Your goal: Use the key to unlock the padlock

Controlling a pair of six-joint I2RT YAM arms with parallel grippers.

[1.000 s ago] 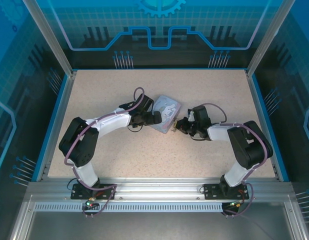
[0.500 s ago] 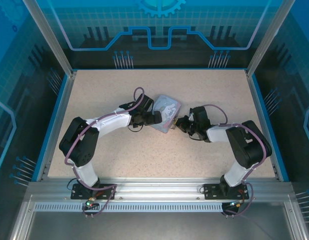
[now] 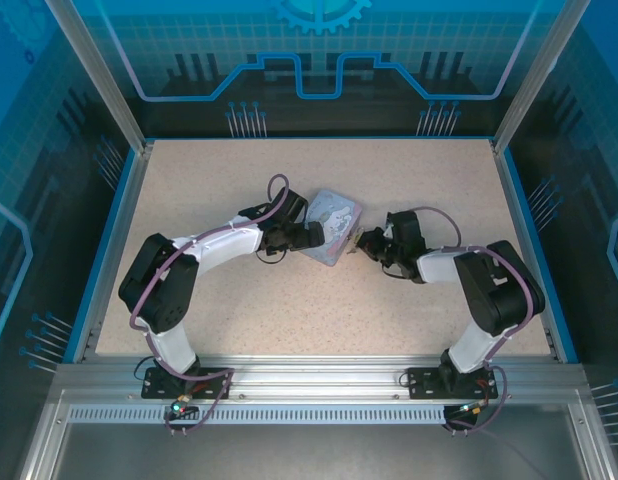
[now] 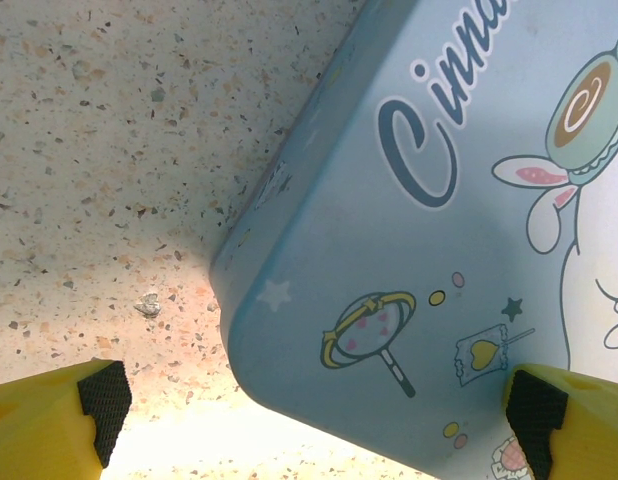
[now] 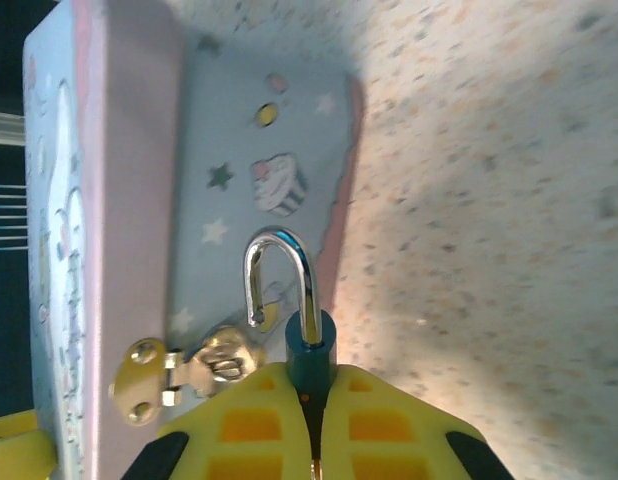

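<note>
While the left claw stands spread wide over the tin, the right claw clamps the padlock.

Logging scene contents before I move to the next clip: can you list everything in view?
tin: one, pastel blue with pink edges and a cartoon figure, mid-table between the arms.
padlock: one, teal body with a silver shackle swung open, beside the tin's side wall.
hasp: one, brass-coloured, on the tin's side next to the padlock.
table: one, speckled beige with a blue edge.
arms: two, white and black with purple cables, reaching in from the near edge.
left fingers: yellow with black pads, open, at the tin's corner.
right fingers: yellow, shut on the padlock's body.
</note>
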